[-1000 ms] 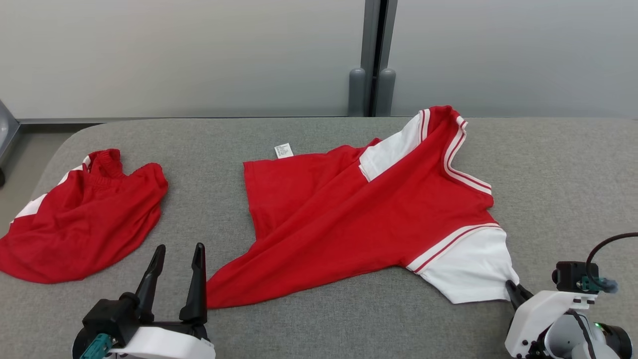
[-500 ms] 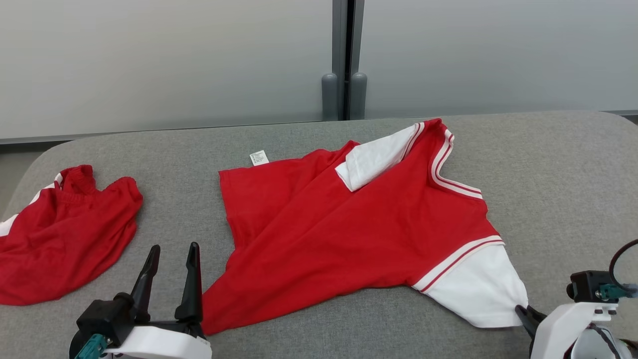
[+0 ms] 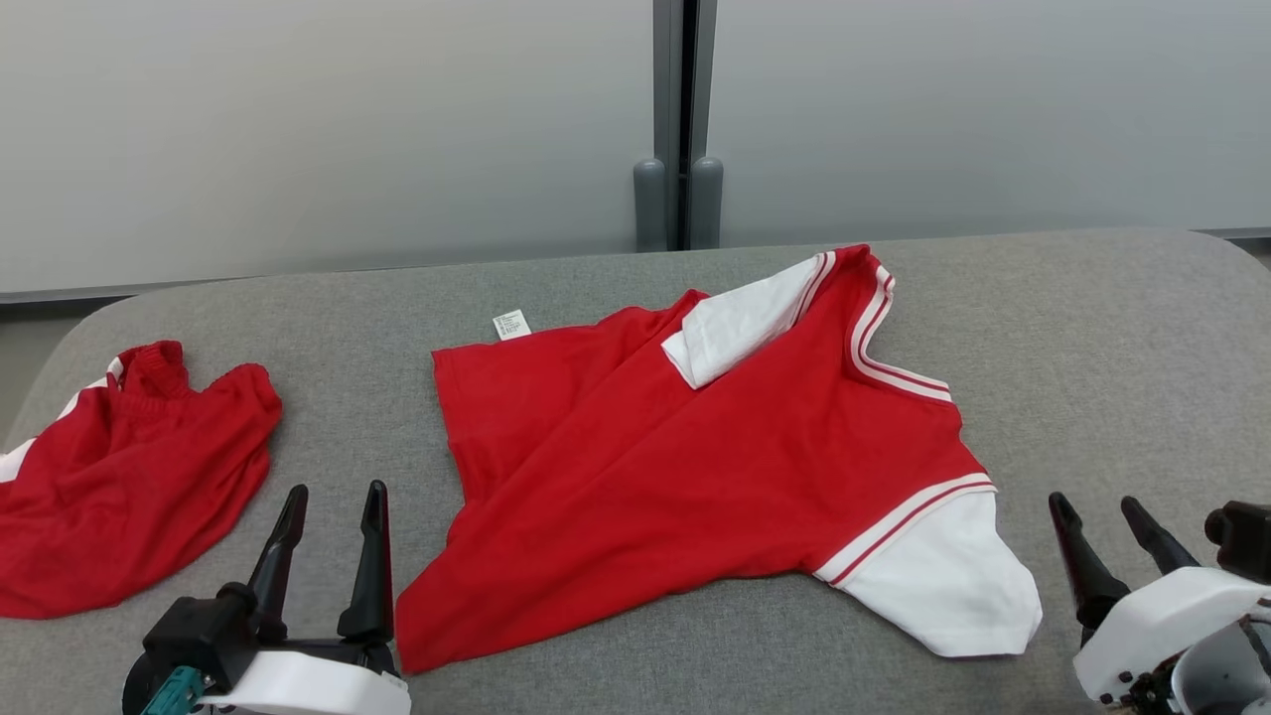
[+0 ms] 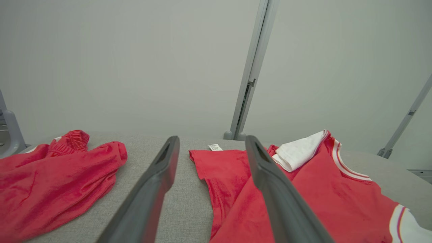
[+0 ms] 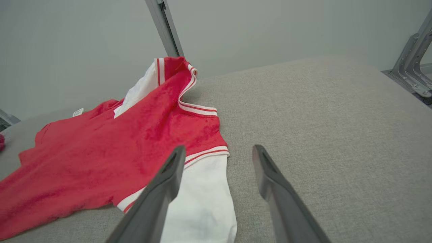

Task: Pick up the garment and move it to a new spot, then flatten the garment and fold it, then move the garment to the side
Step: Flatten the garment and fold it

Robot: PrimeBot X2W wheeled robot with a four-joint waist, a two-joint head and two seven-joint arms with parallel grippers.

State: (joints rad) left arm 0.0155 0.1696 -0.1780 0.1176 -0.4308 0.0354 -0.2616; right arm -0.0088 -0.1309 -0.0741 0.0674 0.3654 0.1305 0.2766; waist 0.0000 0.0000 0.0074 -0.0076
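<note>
Fingers wide, empty: left gripper [image 3: 336, 490], right gripper [image 3: 1094, 502]. Pressing the red white-sleeved fabric shirt [image 3: 695, 447] flat could crease its folded-over sleeve [image 3: 730, 328].

This looks like a robotics lab or test cell rather than a home. A wide surface [image 3: 1092, 338] padded in plain grey fabric, with rounded corners, spans the lower half of the head view and has a red and white shirt [image 3: 695, 457] spread on it. Across the upper half stand pale grey wall panels [image 3: 298, 129] joined by a grey metal post [image 3: 679, 89] at upper centre, and metal frame brackets [image 5: 413, 64] at the upper right of the right wrist view give it an industrial look.
</note>
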